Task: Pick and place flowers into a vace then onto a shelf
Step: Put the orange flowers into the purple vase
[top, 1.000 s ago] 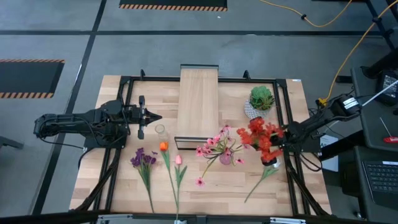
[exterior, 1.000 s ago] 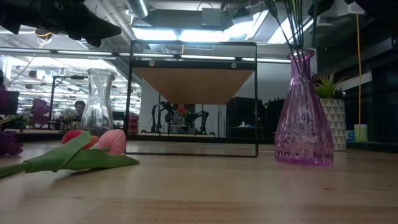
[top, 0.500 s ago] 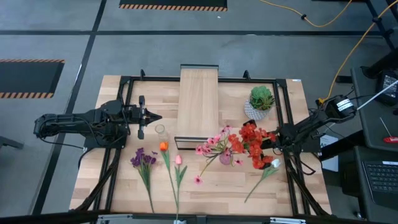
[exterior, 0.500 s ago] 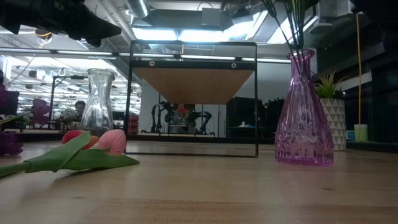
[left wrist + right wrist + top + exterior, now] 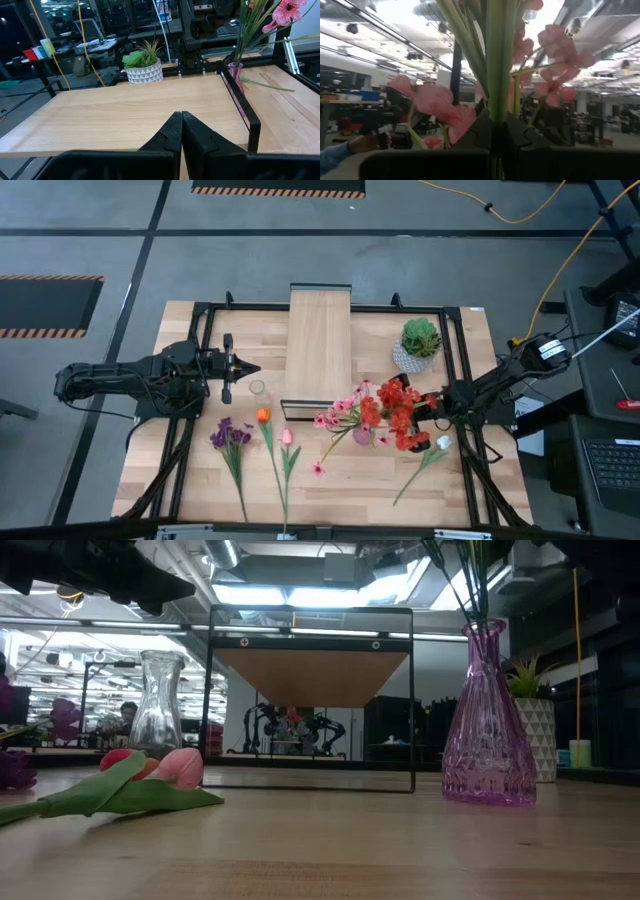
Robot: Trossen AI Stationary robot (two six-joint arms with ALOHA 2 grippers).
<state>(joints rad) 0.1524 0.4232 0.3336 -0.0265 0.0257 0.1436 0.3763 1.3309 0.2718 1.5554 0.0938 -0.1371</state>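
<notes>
My right gripper (image 5: 432, 410) is shut on the red blooms (image 5: 398, 412), which hang just right of the pink vase (image 5: 362, 436). That vase stands on the table (image 5: 488, 730) and holds the pink blossoms (image 5: 345, 410). A small white bud (image 5: 443, 442) lies on the table below the gripper. The purple cluster (image 5: 232, 435), orange tulip (image 5: 263, 416) and pink tulip (image 5: 287, 437) lie at the front left. A clear vase (image 5: 258, 390) stands beside the shelf (image 5: 320, 345). My left gripper (image 5: 248, 367) is shut and empty, left of the shelf. My right gripper pinches the green stem (image 5: 495, 107) of the red blooms between its two fingers, coming level from the table's right and lying across the stem. The blooms stand beyond the fingers, toward the pink vase. The stem's lower end is hidden.
A round green plant in a white pot (image 5: 420, 340) stands at the back right, close behind my right arm. A dark metal frame (image 5: 460, 370) runs around the table's working area. There is free wood at the front middle and front right.
My right gripper has carried the red blooms toward the table's left, from beside the white pot's front to right up against the pink vase and its pink blossoms. It has stayed shut on the stem.
</notes>
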